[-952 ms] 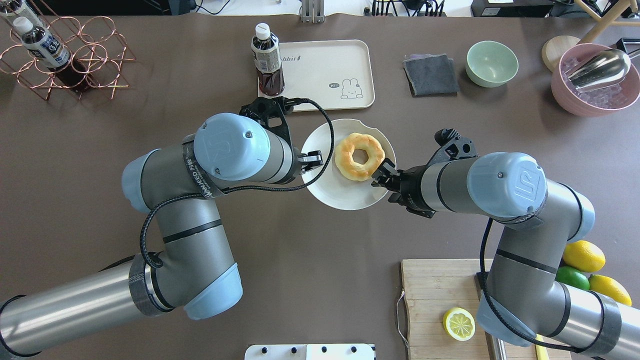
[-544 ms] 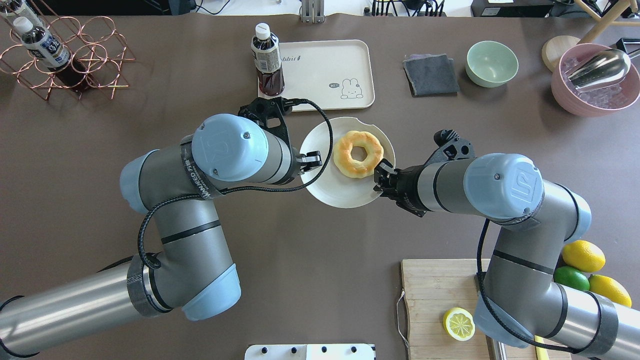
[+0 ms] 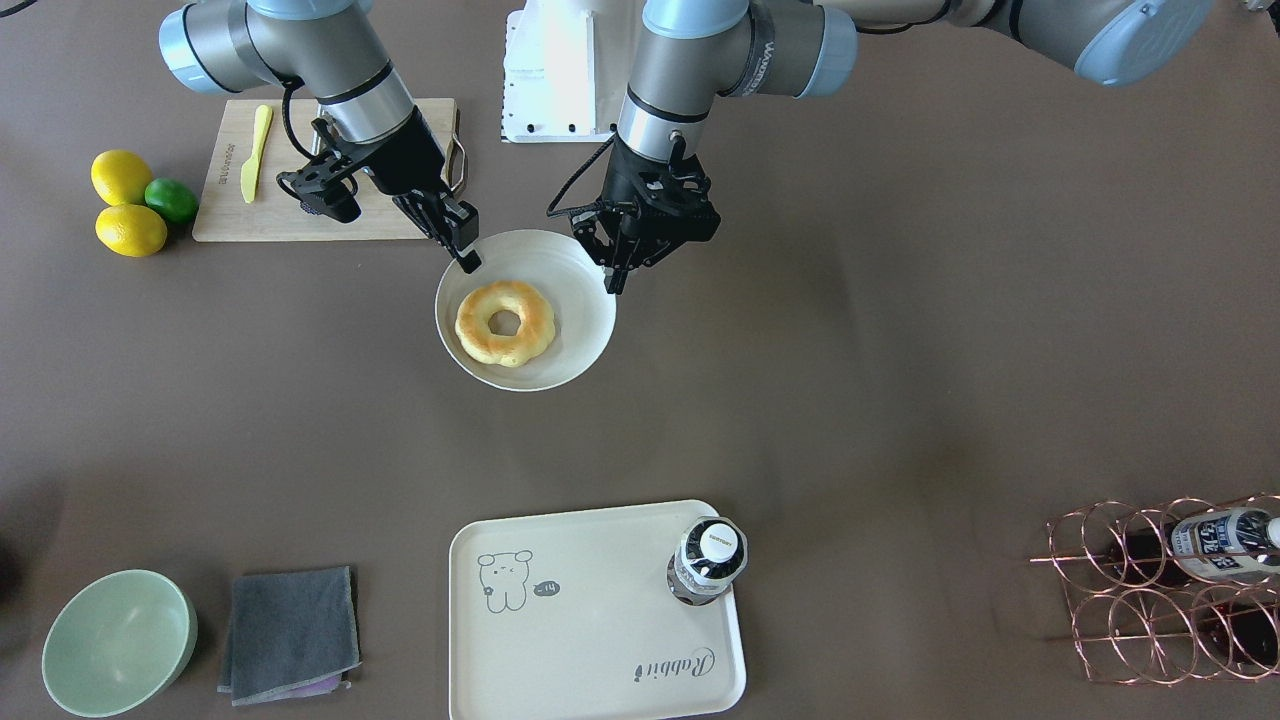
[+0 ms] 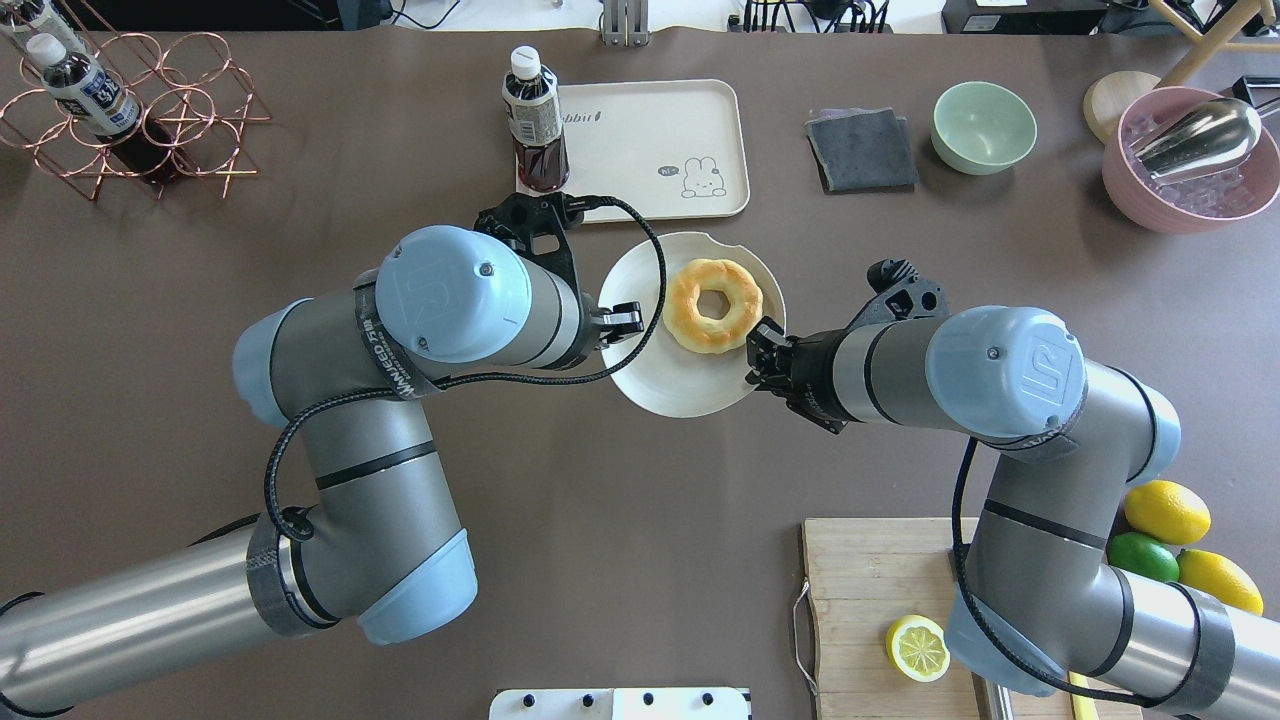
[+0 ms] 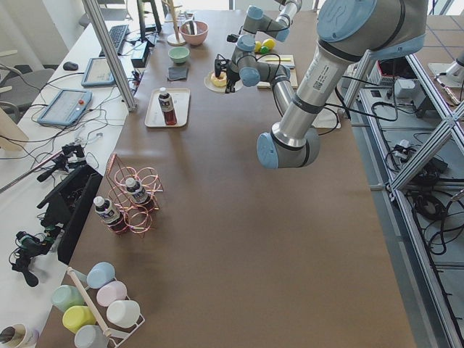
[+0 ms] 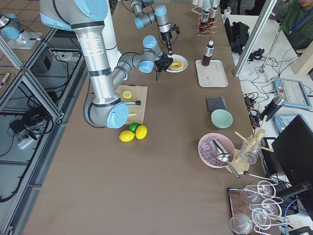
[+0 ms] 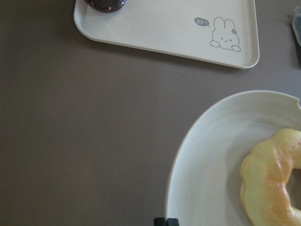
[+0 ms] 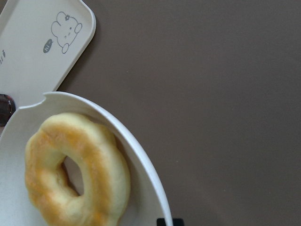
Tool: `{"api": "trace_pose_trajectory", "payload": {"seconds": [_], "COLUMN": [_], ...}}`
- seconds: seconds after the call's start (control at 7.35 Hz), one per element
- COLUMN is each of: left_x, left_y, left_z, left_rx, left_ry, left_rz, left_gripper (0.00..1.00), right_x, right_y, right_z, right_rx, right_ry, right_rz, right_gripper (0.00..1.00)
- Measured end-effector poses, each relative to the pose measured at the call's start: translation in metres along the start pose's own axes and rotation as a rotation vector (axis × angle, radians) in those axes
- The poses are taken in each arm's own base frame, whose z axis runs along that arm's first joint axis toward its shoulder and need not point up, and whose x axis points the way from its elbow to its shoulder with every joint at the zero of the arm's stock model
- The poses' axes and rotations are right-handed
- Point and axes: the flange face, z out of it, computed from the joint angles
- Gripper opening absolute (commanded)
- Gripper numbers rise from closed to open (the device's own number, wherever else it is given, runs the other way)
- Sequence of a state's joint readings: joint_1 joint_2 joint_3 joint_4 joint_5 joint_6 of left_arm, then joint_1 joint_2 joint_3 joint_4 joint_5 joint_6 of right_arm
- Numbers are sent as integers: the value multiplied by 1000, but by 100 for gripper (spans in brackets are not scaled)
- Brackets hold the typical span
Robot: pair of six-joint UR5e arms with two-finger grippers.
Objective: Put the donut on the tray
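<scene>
Your donut (image 4: 712, 305) is not on the tray (image 4: 650, 120) yet: it lies loose on the round white plate (image 4: 670, 385), in the half nearer the tray and close to the right pincer (image 4: 758, 355). The plate sits between the two arms, clearly apart from the tray. As far as you can judge, the right pincer is pinching the plate's rim on one side and the left pincer (image 4: 622, 320) is pinching it on the other. The main risk is uneven motion. If one arm leads or rises more than the other, the plate tilts and the donut slides off onto the surface (image 4: 600, 480), or the rim twists out of a thin pinch. Watch the bottle (image 4: 535, 120) too. It stands upright on the tray corner nearest the left arm, so a wide sweep on that side could knock it over. It also leaves only the other end of the tray free for the donut. For writing, the tray carries "Rabbit" (image 3: 675, 665) in script and a grey animal drawing (image 7: 225, 35) with a "hi" bubble (image 7: 201, 21). The left arm's joint cap shows a UR mark (image 4: 420, 290), and the bottle's label is too small to read.
</scene>
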State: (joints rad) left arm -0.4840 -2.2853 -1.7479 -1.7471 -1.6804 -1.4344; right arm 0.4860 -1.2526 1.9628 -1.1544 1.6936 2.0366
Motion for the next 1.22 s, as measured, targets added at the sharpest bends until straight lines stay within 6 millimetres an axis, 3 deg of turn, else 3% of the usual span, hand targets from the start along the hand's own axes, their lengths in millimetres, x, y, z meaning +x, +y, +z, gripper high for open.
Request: {"api": "trace_pose_trajectory", "payload": {"seconds": [0.27, 0.54, 0.82, 0.95, 1.09, 1.22], "left_x": [-16, -46, -101, -130, -158, -188], "left_y": [2, -17, -50, -66, -83, -100], "left_z": [-14, -34, -56, -65, -73, -80], "left_rx": [-2, -18, -55, -68, -83, -101], "left_ry": [12, 19, 5, -8, -22, -31], "left_rz": [39, 89, 146, 183, 222, 273], "left_gripper": [99, 99, 99, 99, 99, 99], "right_x": [-1, 0, -3, -10, -24, -51], "right_y": [0, 0, -7, -22, -39, -56], "right_z": [-1, -2, -2, 1, 12, 32], "right_rx": [-2, -3, 10, 37, 72, 108], "right_ry": [-4, -7, -12, -15, -16, -22], "right_rz": [0, 1, 57, 114, 189, 268], "right_gripper": [0, 0, 0, 0, 0, 0]}}
